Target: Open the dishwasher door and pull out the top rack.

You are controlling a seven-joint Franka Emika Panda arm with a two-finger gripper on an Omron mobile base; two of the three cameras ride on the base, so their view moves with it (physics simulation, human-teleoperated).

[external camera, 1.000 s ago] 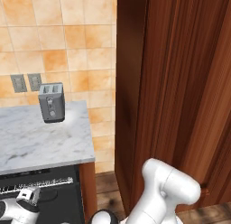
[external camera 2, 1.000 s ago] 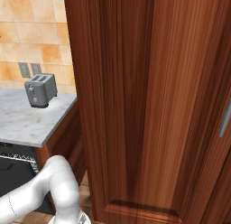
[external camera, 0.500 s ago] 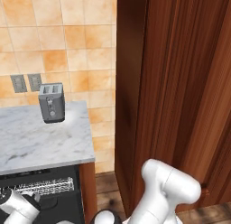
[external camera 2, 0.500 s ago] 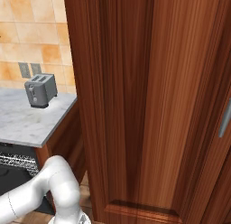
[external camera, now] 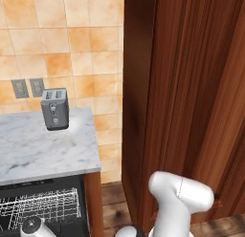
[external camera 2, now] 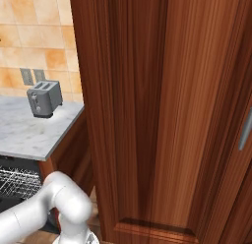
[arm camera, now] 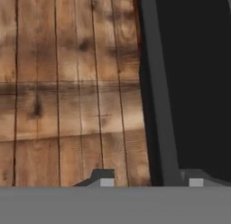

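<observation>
Wood floor point(arm camera: 67, 83) | dishwasher door point(arm camera: 198, 83) matte black, lowered | top rack point(external camera: 40, 207) white wire | end effector point(arm camera: 149, 181) fingertips apart

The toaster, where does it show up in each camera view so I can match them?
Left base view: the grey toaster stands left of centre on the marble counter, right of the wall outlets.
Right base view: toaster at upper left, same counter.
Hand view: not in it.
Shared landmark: the wall outlets.

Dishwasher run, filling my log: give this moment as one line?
door: open, edge between claw tips | top rack: visible inside, under counter | toaster: on counter | claw: open
</observation>
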